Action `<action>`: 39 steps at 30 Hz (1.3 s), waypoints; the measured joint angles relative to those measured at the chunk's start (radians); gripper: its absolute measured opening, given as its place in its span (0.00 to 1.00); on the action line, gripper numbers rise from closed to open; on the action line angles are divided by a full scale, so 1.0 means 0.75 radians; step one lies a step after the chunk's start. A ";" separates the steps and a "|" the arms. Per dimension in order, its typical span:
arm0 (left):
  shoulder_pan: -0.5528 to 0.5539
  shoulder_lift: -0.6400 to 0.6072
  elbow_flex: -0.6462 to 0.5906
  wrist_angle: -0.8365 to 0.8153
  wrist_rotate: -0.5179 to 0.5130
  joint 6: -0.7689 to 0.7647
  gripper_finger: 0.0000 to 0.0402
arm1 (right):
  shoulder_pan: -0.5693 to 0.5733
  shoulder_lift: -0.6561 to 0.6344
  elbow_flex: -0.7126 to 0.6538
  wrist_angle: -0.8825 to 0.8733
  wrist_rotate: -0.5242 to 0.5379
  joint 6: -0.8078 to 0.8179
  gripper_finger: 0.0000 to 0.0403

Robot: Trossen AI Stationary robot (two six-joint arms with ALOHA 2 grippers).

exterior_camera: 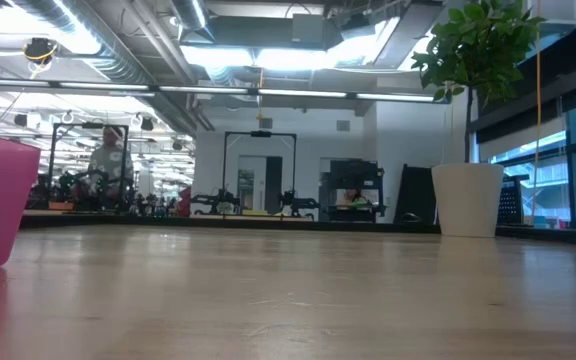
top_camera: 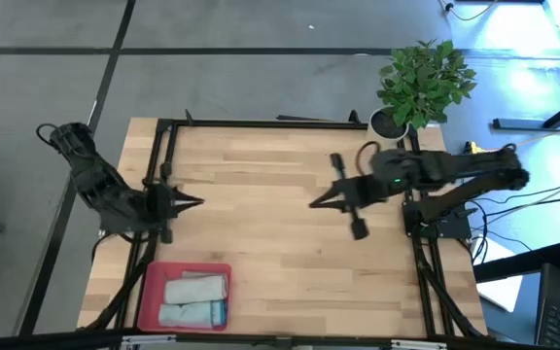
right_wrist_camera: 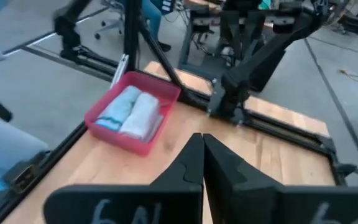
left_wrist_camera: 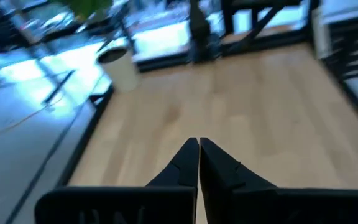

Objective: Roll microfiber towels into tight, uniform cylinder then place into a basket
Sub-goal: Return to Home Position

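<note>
Since both rolled towels (top_camera: 194, 299) lie in the basket (top_camera: 148, 297), homing seems in hand. Left gripper (top_camera: 195, 202) and right gripper (top_camera: 313, 204), fingers together, need only park

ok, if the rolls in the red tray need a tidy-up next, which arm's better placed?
Probably left. The left gripper, shut, sits at the table's left edge, close to the basket in the same-side corner, which holds both rolled towels. The right gripper, also shut, is out mid-table, farther off.
</note>
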 joint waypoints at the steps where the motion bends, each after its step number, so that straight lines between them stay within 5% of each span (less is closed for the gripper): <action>1: -0.001 -0.046 -0.058 0.074 0.022 0.045 0.00 | 0.000 -0.042 -0.040 0.001 -0.003 0.012 0.01; 16: 0.136 -0.582 -0.831 1.087 0.388 0.486 0.00 | 0.008 -0.750 -0.914 0.450 -0.238 0.099 0.00; 33: 0.219 -0.702 -1.429 1.653 0.387 0.380 0.00 | 0.007 -1.169 -1.686 1.025 -0.247 0.237 0.01; 39: 0.218 -0.706 -1.429 1.627 0.388 0.415 0.00 | 0.007 -1.221 -1.862 1.182 -0.247 0.271 0.01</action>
